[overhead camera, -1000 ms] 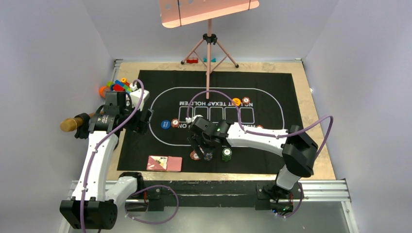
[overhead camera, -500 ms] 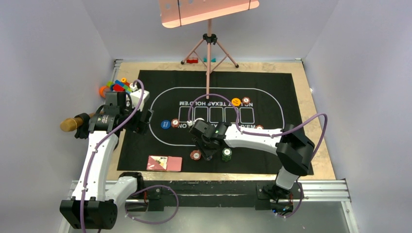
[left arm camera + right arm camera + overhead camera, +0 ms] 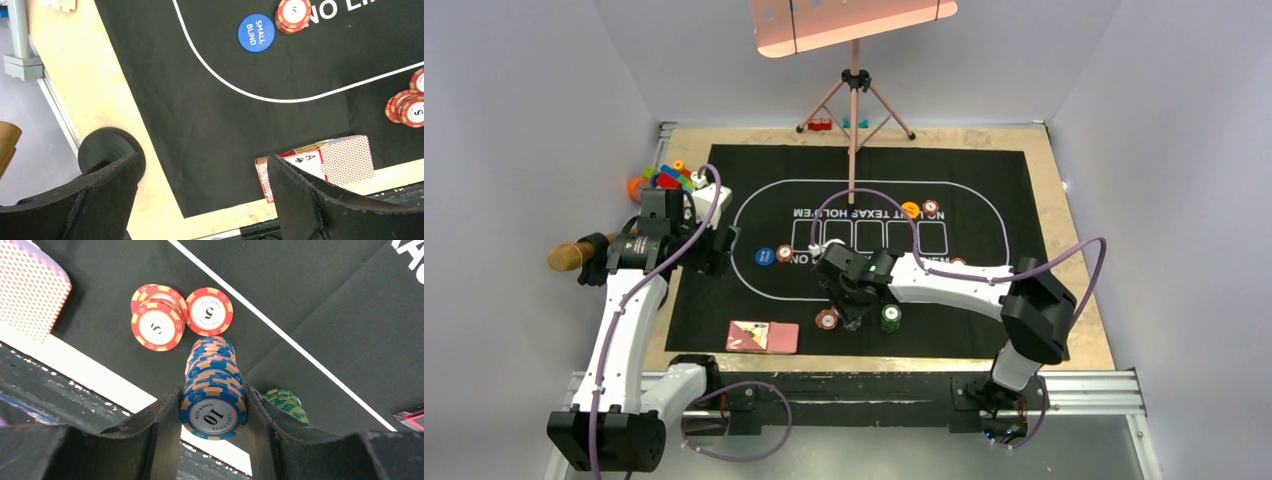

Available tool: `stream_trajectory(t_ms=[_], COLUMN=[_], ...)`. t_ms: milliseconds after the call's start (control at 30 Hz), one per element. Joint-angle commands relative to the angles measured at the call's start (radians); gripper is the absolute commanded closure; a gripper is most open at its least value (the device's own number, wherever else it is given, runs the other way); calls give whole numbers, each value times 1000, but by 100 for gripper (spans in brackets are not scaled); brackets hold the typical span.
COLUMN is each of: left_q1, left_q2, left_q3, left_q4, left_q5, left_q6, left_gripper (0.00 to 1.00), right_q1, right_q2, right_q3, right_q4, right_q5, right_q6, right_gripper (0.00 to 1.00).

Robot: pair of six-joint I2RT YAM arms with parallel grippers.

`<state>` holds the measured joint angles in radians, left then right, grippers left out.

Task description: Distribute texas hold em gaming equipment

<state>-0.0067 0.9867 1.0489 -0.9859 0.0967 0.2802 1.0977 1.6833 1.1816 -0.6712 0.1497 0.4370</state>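
Blue-striped round poker chip stack (image 3: pixel 212 370) upright on black printed mat (image 3: pixel 325 305) near front edge, beside red striped chips (image 3: pixel 157 327); right gripper (image 3: pixel 213 397) clamps it, seemingly touching both sides; left gripper (image 3: pixel 202 165) spread wide over mat's left edge

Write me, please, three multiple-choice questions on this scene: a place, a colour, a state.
1. Where do the playing cards lie?
A) at the mat's near edge
B) at its far edge
C) in its middle

2. What colour is the chip stack within the right pincer?
A) red
B) blue
C) green

3. How is the left pincer?
A) shut on a card
B) shut on a chip
C) open, empty

Key: 1 A, the top view shows them there; 2 B, blue rims, marked 10; 3 C, jaws wide apart over the mat.
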Motion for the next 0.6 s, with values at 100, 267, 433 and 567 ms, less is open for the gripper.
stream_trajectory(t_ms=[100,267,433,567], left_q1=[7,7,7,7], left_q2=[-4,9,22,24], left_q3=[10,12,20,31], left_q4=[13,13,15,5], left_q5=[11,13,10,15], left_q6=[5,5,-2,-10], left_gripper=[0,0,0,0], right_q1=[-3,-34,-81,-113], right_q2=[-48,121,388,536], right_q3=[184,410,688,858], right_q4=[-42,-45,-50,-62], right_q5=[41,36,30,23], right_q6=[-13,-65,-106,-121], right_gripper=[82,84,86,87])
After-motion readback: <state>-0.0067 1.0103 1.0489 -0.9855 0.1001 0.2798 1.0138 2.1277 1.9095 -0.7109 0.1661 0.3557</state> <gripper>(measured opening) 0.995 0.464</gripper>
